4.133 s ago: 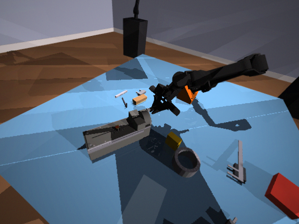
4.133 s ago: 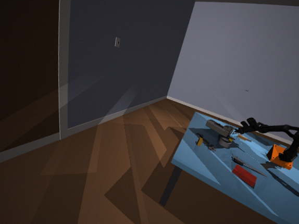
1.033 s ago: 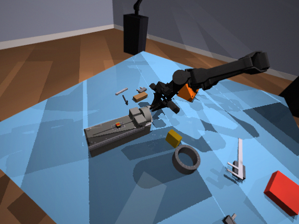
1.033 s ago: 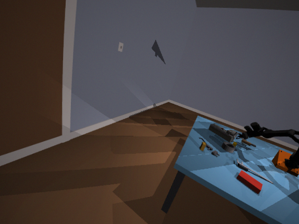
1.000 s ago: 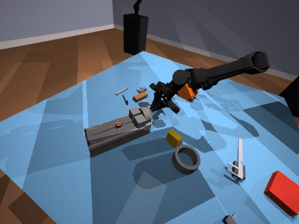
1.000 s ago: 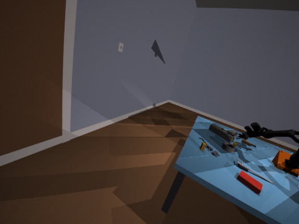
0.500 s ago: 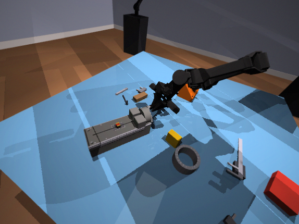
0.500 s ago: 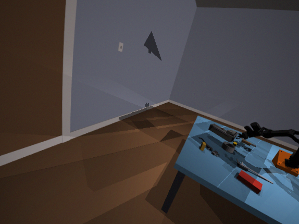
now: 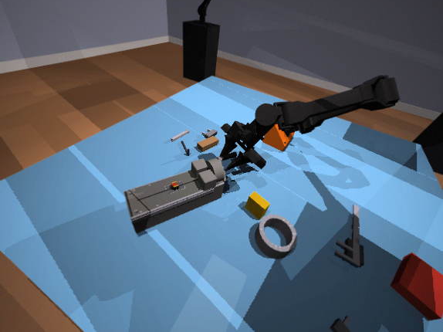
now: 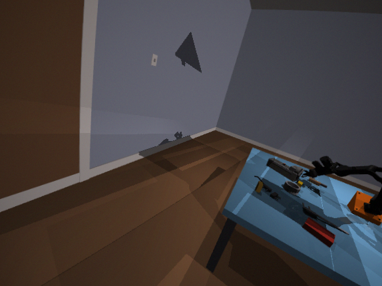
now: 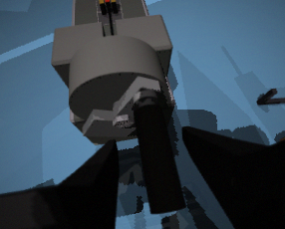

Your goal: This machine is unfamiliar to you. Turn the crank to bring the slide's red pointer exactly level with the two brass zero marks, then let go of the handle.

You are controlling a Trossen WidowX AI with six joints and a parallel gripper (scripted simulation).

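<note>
The grey machine (image 9: 154,204) (image 10: 281,169) (image 11: 115,55) has a round housing at its crank end. The slide's small red pointer (image 9: 174,185) (image 11: 108,1) shows between two yellow brass marks. In the wrist view it is cut by the top edge, and I cannot tell whether it is exactly level. The black crank handle (image 11: 159,164) sticks out from the crank arm (image 11: 131,96) toward me. My gripper (image 9: 224,164) (image 11: 149,138) is open around the handle, with a gap visible on each side. In the exterior view the fingertips are too small to read.
A yellow block (image 9: 258,205) (image 10: 300,183) and a grey ring (image 9: 276,249) lie near the machine. A tan block (image 9: 208,143) and small grey parts lie behind the crank end. An orange wedge (image 9: 275,137) stands behind the arm. A red block (image 9: 418,286) (image 10: 319,233) lies farther off.
</note>
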